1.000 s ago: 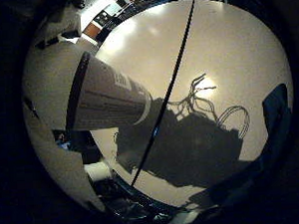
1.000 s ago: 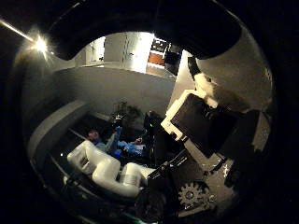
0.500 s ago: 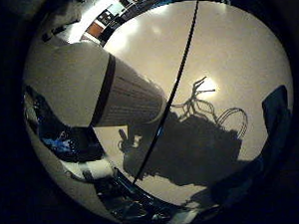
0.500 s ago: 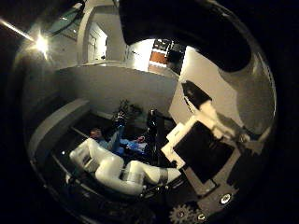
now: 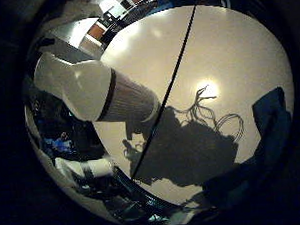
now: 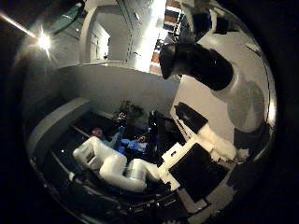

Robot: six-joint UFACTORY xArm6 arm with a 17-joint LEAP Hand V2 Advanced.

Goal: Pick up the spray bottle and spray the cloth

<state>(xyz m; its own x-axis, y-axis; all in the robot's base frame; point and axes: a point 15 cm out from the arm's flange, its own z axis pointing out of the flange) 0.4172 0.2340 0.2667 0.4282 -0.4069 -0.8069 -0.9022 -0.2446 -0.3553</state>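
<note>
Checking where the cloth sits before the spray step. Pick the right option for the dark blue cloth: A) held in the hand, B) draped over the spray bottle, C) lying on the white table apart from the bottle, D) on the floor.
C: the blue cloth lies on the white table, well apart from the spray bottle, with bare tabletop and the dark seam between them.

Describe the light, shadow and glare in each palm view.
Little finger side palm view: a bright glare spot on the pale table, a broad dark shadow spreading beside it, the white spray bottle well lit, the blue cloth dim at the edge. Thumb side palm view: a flaring lamp in a mostly dark room.
</note>
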